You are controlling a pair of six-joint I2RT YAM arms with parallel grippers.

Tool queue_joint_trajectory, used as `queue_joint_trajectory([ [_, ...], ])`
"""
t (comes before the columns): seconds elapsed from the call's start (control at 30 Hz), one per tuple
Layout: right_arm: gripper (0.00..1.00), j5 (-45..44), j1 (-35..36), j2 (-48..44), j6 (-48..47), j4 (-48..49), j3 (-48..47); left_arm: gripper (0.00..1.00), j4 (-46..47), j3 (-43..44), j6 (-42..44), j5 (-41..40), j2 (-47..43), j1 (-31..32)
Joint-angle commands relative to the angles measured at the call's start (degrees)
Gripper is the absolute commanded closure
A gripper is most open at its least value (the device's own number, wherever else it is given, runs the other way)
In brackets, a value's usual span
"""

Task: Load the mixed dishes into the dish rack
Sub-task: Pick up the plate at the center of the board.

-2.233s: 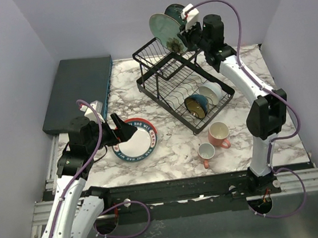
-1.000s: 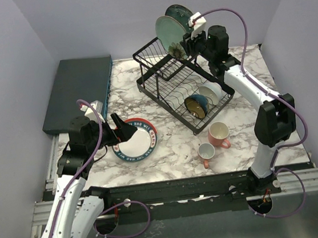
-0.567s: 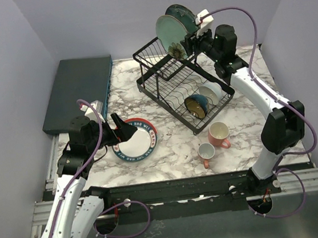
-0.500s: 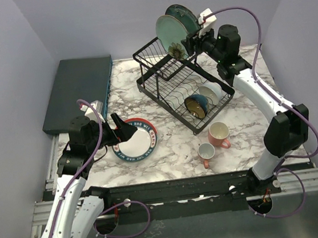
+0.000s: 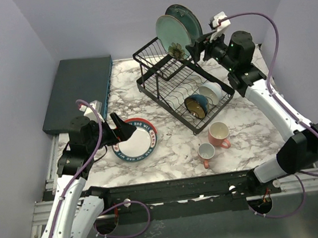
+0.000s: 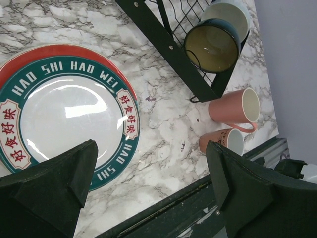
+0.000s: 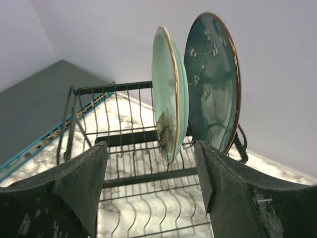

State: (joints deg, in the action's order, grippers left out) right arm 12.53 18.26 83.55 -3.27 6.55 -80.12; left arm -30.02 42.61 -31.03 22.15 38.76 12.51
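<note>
The right claw (image 5: 196, 48) is spread wide and holds nothing. It hangs in the air just off the right rear corner of the rack (image 5: 138, 57), level with its top basket and pointing in toward it. Straight ahead of the fingers (image 7: 79, 188), two plates stand upright on edge at the back of the basket. The pale green plate (image 7: 166, 94) is the nearer one, and the dark teal plate (image 7: 213, 84) stands just behind it. The claw touches neither.

The left claw (image 5: 123, 129) is also spread and empty. It hangs well above the table (image 5: 173, 146), well left of the rack and nearer the arms. Beneath it a red-and-teal plate (image 6: 64, 114) lies flat, between the fingers in the wrist view. The fingers do not touch the plate.

In the rack's lower tier, at the end nearest the arms, a dark bowl (image 5: 195, 105) with a cream lining rests tilted on its side. A white bowl (image 5: 212, 91) sits just behind it. Two pink mugs stand upright on the table just in front of that end of the rack. One mug (image 5: 219, 133) is close to the rack. The other mug (image 5: 206, 154) stands a little farther from it. A dark slab (image 5: 75, 91) lies flat, well to the left of the rack.
</note>
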Motion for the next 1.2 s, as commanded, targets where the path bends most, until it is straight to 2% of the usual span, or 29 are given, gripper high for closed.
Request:
queue_joint_trajectory([
  [0.0, 0.23, -1.4, -0.3, -5.0, 6.8, -6.5, 1.6, 0.01, -0.1, -0.3, -0.5, -4.0, -2.4, 0.3],
  [0.23, 0.29, 2.9, -0.4, -11.3, 18.9, -19.3, 4.9, 0.01, -1.5, 0.4, -0.9, -7.5, -2.6, 0.2],
  [0.4, 0.32, 12.4, -0.3, -15.8, 23.6, -17.5, 13.4, 0.01, -4.7, 2.6, -2.5, -11.6, -0.7, 0.3],
  [0.47, 0.34, 17.2, -0.2, -15.3, 23.8, -19.8, 14.0, 0.01, -6.9, 3.8, -4.2, -13.8, 0.9, 0.3],
  [0.6, 0.38, 18.7, 1.4, -14.3, 24.3, -22.3, 16.0, 0.01, -9.2, 4.3, -7.2, -17.5, 2.9, 0.2],
  [0.73, 0.41, 23.4, 3.4, -13.9, 26.4, -19.1, 20.4, 0.01, -11.4, 4.1, -10.4, -24.1, 5.0, 0.2],
  [0.9, 0.43, 22.3, 10.3, -11.8, 26.0, -18.1, 22.5, 0.01, -12.1, 3.1, -14.1, -28.6, 8.1, 0.3],
  [1.0, 0.43, 18.7, 15.2, -10.1, 25.1, -18.5, 22.4, 0.01, -12.2, 2.2, -16.3, -30.7, 10.8, 0.2],
  [1.17, 0.45, 18.2, 17.7, -8.9, 25.3, -17.2, 23.7, 0.06, -11.9, 1.2, -20.0, -31.8, 15.7, 0.2],
])
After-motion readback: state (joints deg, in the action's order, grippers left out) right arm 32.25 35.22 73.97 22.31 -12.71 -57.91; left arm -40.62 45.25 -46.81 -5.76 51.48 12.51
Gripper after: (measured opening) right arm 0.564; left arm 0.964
